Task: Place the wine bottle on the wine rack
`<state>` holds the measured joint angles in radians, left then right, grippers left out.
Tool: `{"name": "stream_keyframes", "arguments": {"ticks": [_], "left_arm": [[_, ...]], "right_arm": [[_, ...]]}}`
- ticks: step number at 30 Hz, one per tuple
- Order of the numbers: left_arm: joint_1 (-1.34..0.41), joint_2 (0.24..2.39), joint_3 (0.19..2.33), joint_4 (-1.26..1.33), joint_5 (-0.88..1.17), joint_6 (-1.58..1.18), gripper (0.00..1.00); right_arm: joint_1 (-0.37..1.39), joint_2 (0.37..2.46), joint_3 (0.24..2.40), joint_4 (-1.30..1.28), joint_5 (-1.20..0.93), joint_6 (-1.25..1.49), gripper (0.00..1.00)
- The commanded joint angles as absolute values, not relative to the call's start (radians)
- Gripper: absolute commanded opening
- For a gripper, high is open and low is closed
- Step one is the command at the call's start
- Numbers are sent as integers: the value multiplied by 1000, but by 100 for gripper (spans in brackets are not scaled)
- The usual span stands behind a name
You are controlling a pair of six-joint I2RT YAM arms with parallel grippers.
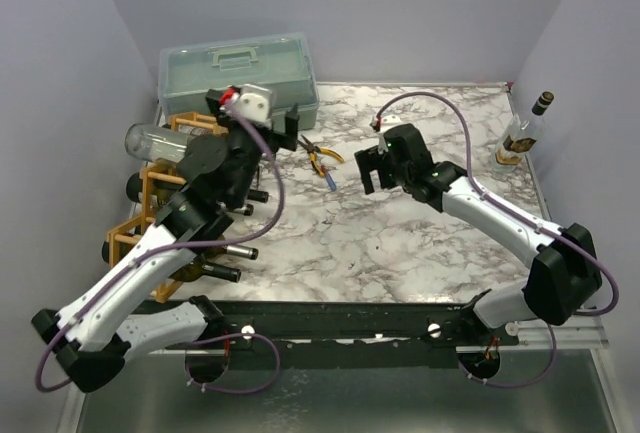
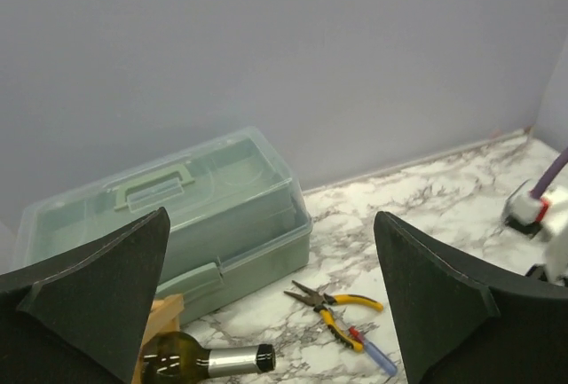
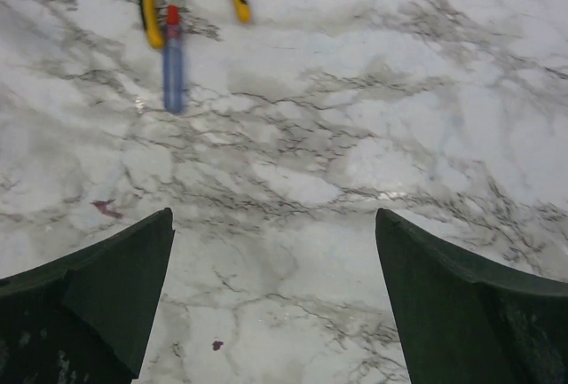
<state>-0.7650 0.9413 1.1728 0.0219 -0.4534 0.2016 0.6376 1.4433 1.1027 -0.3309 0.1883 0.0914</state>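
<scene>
While the left gripper [image 2: 271, 300] hangs over the wine rack [image 1: 150, 198] w/ fingers spread wide, nothing between em, the right gripper [image 3: 273, 251] is wide open too, over bare table [image 1: 400, 243]. Wine bottle [image 1: 522, 133] stands upright at far right edge, well apart from rack. Other bottles [image 1: 215, 271] lie in it.

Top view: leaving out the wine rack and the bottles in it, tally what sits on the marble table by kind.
Pale green plastic toolbox: 1
Yellow-handled pliers: 1
Small blue tool with red collar: 1
Upright clear glass bottle: 1
Total: 4
</scene>
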Motion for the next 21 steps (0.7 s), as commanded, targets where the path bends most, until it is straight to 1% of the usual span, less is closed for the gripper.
{"name": "stream_keyframes", "arguments": {"ticks": [1, 4, 8, 10, 13, 21], "left_arm": [[-759, 1074, 1184, 108, -434, 227, 99], [-755, 1104, 1134, 120, -411, 125, 99], [-743, 1127, 1061, 128, -325, 82, 97], [-742, 1128, 1034, 132, -307, 95, 97], [-743, 1133, 1003, 145, -302, 109, 97], [-749, 1173, 993, 160, -227, 92, 96]], "right_arm": [[560, 1331, 1092, -325, 320, 133, 100], [466, 1311, 1085, -329, 384, 194, 100], [256, 1319, 1088, -354, 353, 312, 100], [192, 1321, 1088, -346, 355, 350, 100], [143, 1323, 1121, -346, 411, 394, 100], [98, 1350, 1259, -291, 675, 400, 100]]}}
